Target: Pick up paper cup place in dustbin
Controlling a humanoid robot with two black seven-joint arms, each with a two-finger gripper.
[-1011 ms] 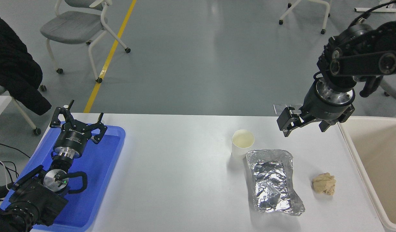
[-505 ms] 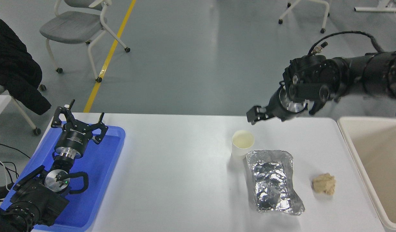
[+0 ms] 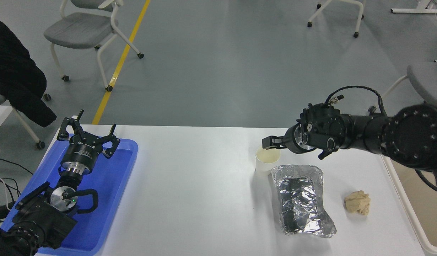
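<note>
Grey floor with wheeled chairs lies beyond the white bench (image 3: 204,185), which carries everything. Largest is the bin (image 3: 414,217), well behind the right tool (image 3: 271,142) along its arm's side, its cream rim and part of its inside showing at the bench's right edge. Next comes the blue tray (image 3: 113,199) far ahead of that tool's tip, where the left tool (image 3: 87,137) sits parked with its fingers spread open. The foil tray (image 3: 302,199), crumpled and silver, lies just below the right tool on the near side, and a tan paper ball (image 3: 357,202) sits beyond it toward the bin.

Smallest but for the paper ball is the cup (image 3: 267,160): it stands upright and empty, directly under the right tool's tip, its near wall touching or nearly touching the foil tray's corner. The right tool reaches down at a slant, its tip over the cup's far rim; whether its fingers are spread or shut I cannot tell, since they overlap from this angle, and nothing is held.

By the look of it the cup is very light, thin-walled and easily crushed, and likely to tip or skid if nudged. The rolled rim is its stiffest part, so a gentle pinch across one wall at the rim, one finger inside, should serve best; the side away from the foil is freest.
</note>
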